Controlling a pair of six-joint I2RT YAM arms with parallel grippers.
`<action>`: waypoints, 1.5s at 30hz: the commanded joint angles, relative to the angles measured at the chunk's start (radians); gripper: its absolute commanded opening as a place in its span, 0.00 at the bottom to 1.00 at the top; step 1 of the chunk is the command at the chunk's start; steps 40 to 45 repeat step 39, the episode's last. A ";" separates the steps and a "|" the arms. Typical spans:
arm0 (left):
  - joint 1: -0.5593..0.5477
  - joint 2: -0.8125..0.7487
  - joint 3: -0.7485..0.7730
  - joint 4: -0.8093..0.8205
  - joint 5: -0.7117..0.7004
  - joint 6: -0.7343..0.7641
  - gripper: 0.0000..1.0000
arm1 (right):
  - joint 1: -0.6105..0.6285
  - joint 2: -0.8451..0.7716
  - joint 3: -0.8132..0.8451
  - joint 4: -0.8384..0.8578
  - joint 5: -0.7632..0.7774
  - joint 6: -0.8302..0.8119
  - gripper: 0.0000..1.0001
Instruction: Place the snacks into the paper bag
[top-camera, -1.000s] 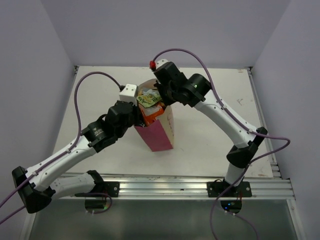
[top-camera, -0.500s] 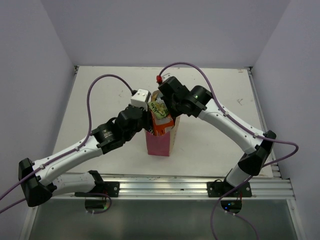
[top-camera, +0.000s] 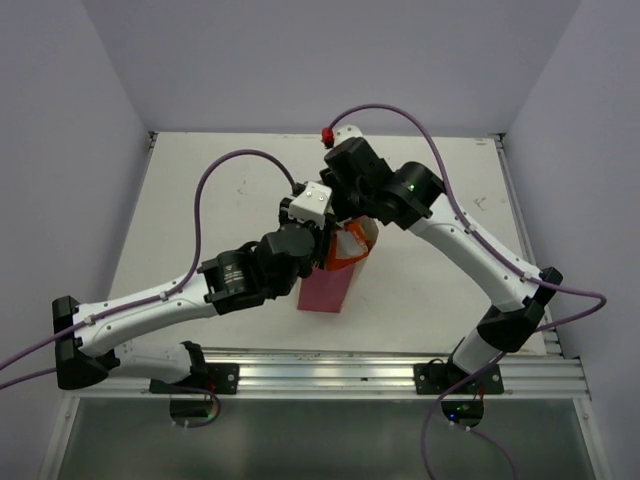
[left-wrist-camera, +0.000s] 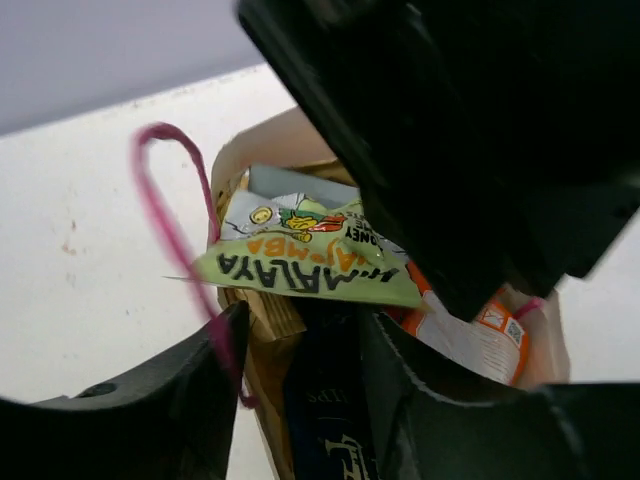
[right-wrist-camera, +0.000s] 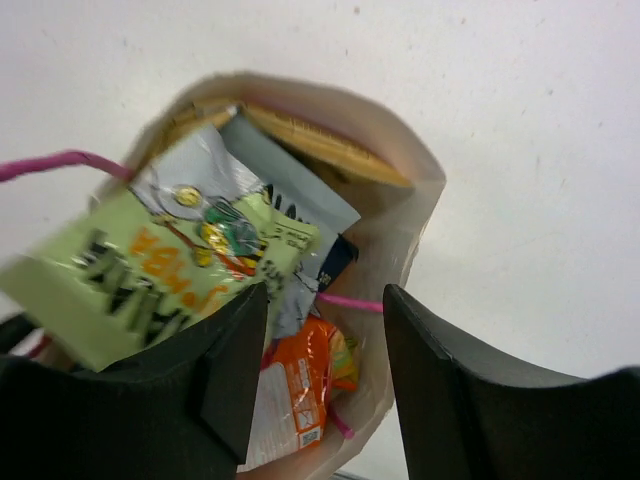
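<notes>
The paper bag (top-camera: 322, 290) stands upright mid-table, its pink side facing the camera and snacks poking out of its mouth. In the left wrist view a green packet (left-wrist-camera: 310, 265) lies on top, with a silver-blue packet (left-wrist-camera: 290, 190) behind it, an orange-red pack (left-wrist-camera: 470, 335) to the right and a dark blue chip bag (left-wrist-camera: 330, 420) below. My left gripper (left-wrist-camera: 305, 400) is open, one finger outside the bag's tan wall (left-wrist-camera: 265, 330) and one inside. My right gripper (right-wrist-camera: 325, 370) is open over the bag's rim (right-wrist-camera: 420, 210), above the orange-red pack (right-wrist-camera: 300, 390) and a pink cord handle (right-wrist-camera: 350, 301).
Both arms crowd over the bag's mouth, and the right wrist (top-camera: 355, 170) hides most of it from above. The white table (top-camera: 200, 200) spreads around the bag, walled at the back and sides. An aluminium rail (top-camera: 330, 375) runs along the near edge.
The bag and both wrists have shifted to the right. Both grippers, shut a moment ago, now stand with their jaws apart.
</notes>
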 joint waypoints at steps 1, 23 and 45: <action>-0.081 0.007 0.098 0.081 -0.207 0.101 0.56 | 0.005 -0.032 0.141 -0.035 0.080 -0.008 0.54; 0.018 -0.359 0.100 0.138 -0.645 0.261 0.80 | -0.364 -0.284 -0.214 -0.010 0.100 0.066 0.73; 0.172 -0.479 0.097 -0.282 -0.493 -0.049 0.92 | -0.534 -0.219 -0.222 -0.058 0.063 0.001 0.83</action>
